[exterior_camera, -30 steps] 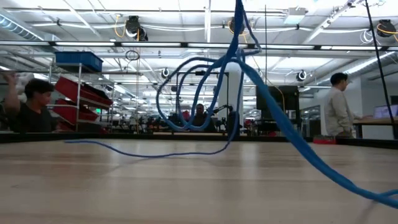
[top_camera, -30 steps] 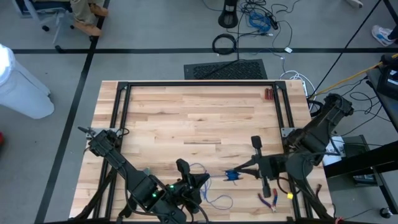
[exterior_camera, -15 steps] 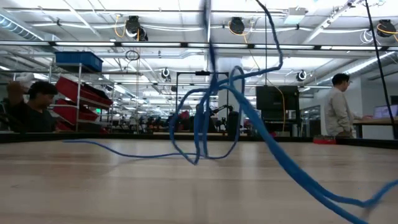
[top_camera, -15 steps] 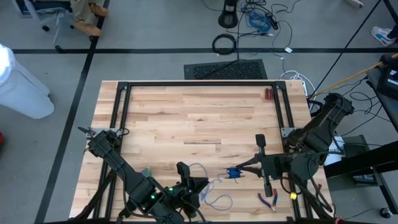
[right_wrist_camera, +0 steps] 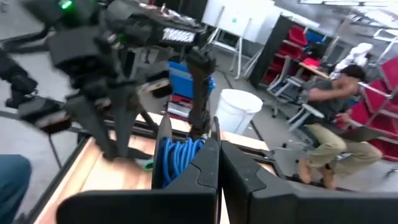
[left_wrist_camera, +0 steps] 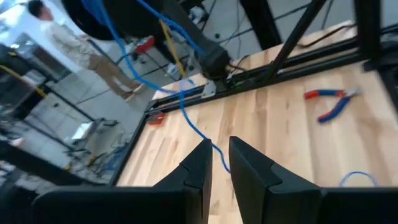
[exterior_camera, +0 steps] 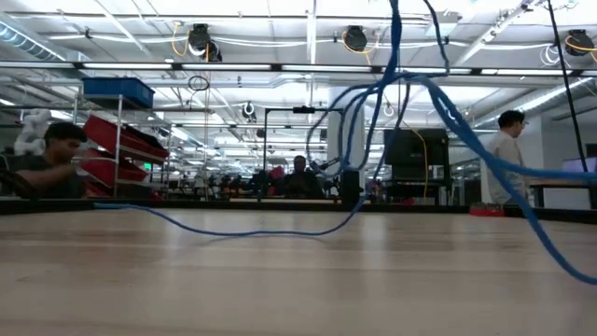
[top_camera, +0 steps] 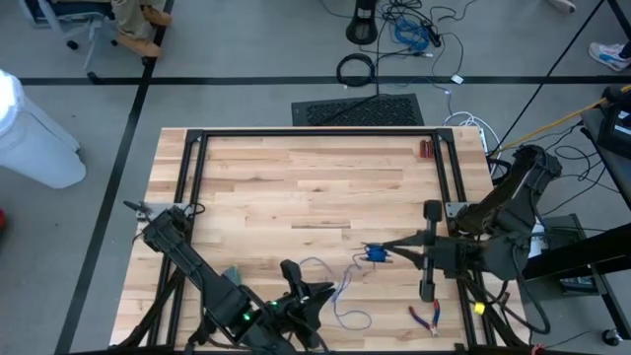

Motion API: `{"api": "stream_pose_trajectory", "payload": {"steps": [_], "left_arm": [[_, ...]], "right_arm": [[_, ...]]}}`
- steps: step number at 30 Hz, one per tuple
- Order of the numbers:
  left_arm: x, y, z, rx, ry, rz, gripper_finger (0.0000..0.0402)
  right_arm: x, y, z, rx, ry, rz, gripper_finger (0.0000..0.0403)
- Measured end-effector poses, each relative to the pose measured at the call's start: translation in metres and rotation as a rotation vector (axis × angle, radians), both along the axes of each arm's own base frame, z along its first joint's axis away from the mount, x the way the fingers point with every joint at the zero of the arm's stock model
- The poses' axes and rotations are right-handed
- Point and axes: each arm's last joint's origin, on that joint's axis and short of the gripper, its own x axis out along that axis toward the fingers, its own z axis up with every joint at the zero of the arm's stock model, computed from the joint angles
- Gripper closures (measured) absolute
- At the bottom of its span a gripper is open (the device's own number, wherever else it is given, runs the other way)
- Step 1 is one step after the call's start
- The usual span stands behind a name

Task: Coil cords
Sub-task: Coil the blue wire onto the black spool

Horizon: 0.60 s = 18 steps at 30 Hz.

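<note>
Now the left gripper (top_camera: 317,293) sits high over the table's near edge, left of the red-handled pliers (top_camera: 427,316), fingers (left_wrist_camera: 198,163) a narrow gap apart with the cord (top_camera: 340,291) running just ahead of them. Loose loops trail rightward to the right gripper (top_camera: 386,250), above the pliers, clamped tight on a wound blue bundle. Winding looks under way; next, I'd say, the left must re-pinch the slack and feed another turn.

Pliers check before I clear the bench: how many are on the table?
1: red-handled pliers lie near the table's front edge, just in front of the right gripper. Others could be hidden under the arms.
</note>
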Motion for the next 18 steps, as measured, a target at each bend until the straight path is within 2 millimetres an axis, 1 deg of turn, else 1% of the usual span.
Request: {"api": "stream_pose_trajectory", "payload": {"steps": [3,6,10,14,18], "left_arm": [[0.011,0.000,-0.012,0.035,-0.012,0.055,0.0340],[0.023,0.004,-0.020,0.021,-0.042,0.093,0.0331],[0.037,0.005,-0.029,-0.025,-0.064,0.092,0.0285],[0.048,0.009,-0.037,-0.075,-0.114,0.149,0.0233],[0.056,0.013,-0.048,-0.096,-0.097,0.152,0.0211]], "right_arm": [[-0.004,0.001,0.001,-0.010,-0.008,-0.017,0.0403],[-0.007,0.002,0.002,-0.030,-0.012,-0.040,0.0403],[-0.011,0.004,0.004,-0.053,-0.021,-0.051,0.0403],[-0.016,0.005,0.007,-0.056,-0.030,-0.034,0.0403],[-0.018,0.004,0.008,-0.064,-0.032,-0.027,0.0403]]}}
